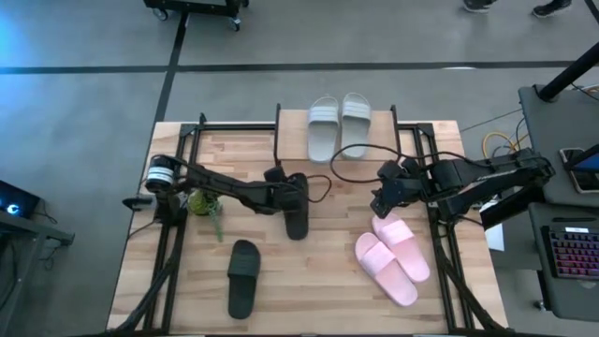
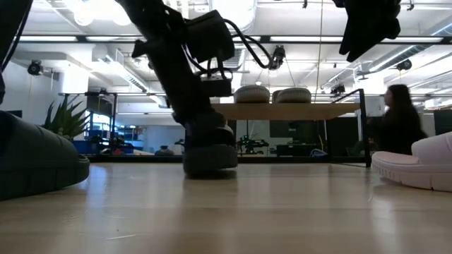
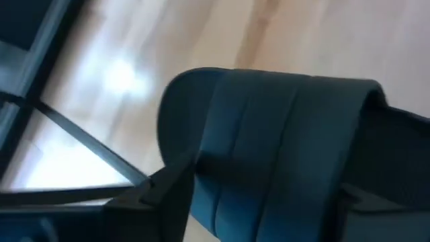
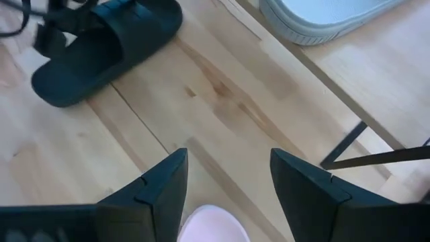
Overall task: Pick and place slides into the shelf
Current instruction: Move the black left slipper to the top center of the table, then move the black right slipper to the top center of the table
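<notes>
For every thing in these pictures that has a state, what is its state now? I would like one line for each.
Grey slides: both on the shelf's top board, side by side.
Shelf: upright on the table, only the grey pair on top.
Black slide: on the table, left gripper's fingers either side of its strap.
Second black slide: lying on the table, untouched.
Pink slides: on the table, together.
Right gripper: open, empty, above the table.

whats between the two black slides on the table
Nothing: bare wooden tabletop separates the near black slide from the far black slide, as the high view shows.
</notes>
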`<state>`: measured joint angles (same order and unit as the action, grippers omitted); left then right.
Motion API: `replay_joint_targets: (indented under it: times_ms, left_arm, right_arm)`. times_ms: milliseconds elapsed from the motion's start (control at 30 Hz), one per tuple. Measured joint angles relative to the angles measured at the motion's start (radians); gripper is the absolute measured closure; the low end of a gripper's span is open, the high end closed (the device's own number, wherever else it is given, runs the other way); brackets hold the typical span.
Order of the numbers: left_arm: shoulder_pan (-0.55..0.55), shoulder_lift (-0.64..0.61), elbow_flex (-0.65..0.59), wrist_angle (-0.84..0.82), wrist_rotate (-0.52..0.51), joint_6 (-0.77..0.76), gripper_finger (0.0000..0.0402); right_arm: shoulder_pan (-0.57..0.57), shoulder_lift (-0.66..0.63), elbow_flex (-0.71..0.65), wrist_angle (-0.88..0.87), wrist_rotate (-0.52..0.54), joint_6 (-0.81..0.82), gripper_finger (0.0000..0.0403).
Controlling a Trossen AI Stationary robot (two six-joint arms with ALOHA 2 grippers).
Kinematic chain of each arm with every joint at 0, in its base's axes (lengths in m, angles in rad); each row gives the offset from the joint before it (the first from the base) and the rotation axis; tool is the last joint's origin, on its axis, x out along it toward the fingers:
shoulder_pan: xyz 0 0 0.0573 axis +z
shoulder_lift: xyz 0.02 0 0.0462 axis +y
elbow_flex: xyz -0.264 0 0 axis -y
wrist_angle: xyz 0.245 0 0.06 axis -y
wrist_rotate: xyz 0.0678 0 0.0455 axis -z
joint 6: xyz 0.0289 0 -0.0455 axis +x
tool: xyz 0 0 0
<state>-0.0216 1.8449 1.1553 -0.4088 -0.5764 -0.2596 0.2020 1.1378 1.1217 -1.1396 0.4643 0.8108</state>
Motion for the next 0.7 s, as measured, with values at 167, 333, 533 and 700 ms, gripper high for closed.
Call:
replay_joint_targets:
  times_ms: [167,333,533,700]
  left_arm:
    - [-0.012,-0.035,0.000,-0.069,0.076,-0.022,0.0175]
    - [-0.018,-0.062,0.000,-0.034,0.088,-0.003,0.0169]
    - [-0.024,-0.127,0.007,-0.039,0.098,0.004,0.0169]
    - [-0.038,-0.240,0.007,-0.121,0.161,-0.066,0.0169]
  right_arm:
    - [0.000,0.000,-0.003,-0.006,0.000,0.000,0.0199]
    - [0.000,0.000,-0.006,-0.008,0.001,0.000,0.0199]
    - [0.000,0.000,-0.006,-0.009,0.001,0.000,0.0199]
    - [0.000,0.000,-0.005,-0.009,0.000,0.000,0.0200]
